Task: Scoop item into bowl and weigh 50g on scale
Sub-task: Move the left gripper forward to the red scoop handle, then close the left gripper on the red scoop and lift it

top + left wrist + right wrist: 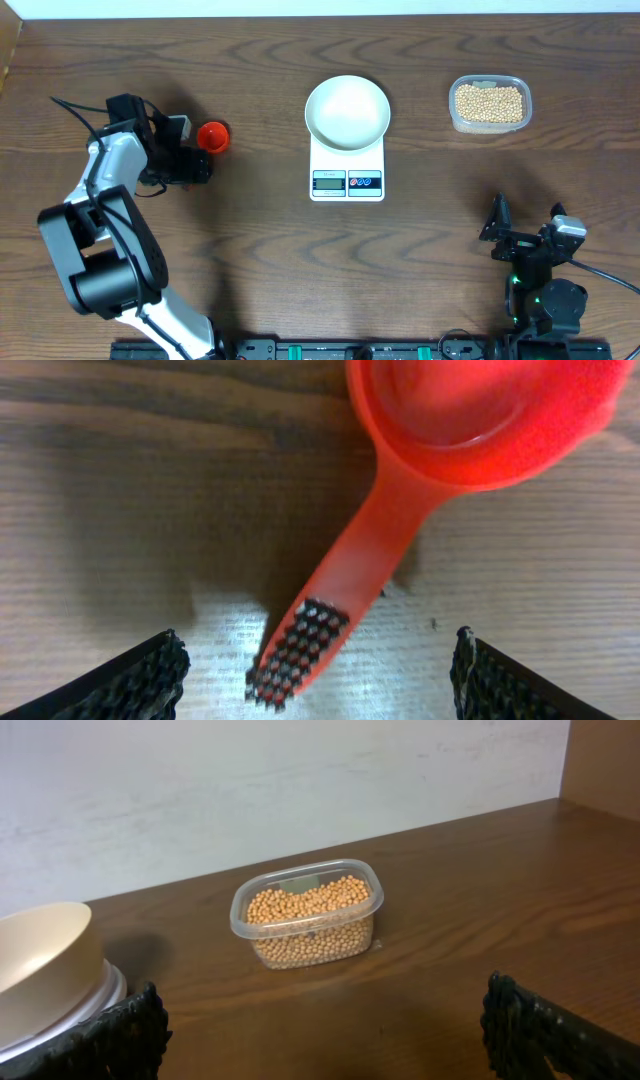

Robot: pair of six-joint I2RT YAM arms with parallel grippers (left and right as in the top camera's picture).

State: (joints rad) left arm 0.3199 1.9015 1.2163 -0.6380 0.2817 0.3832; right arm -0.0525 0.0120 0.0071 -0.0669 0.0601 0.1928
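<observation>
The white bowl (347, 111) sits empty on the white scale (347, 170) at the table's middle. Pale-tan beans (489, 103) fill a clear plastic tub (520, 84) at the back right; they also show in the right wrist view (308, 915). A red scoop (213, 136) lies on the table at the left. In the left wrist view its cup (480, 410) is ahead and its handle (345, 575) points between my open left gripper's (318, 678) fingers, untouched. My right gripper (325, 1030) is open and empty near the front right, facing the tub.
The bowl's edge (40, 960) and scale rim show at the left of the right wrist view. A pale wall runs along the table's back edge. Cables trail from the left arm (110, 170).
</observation>
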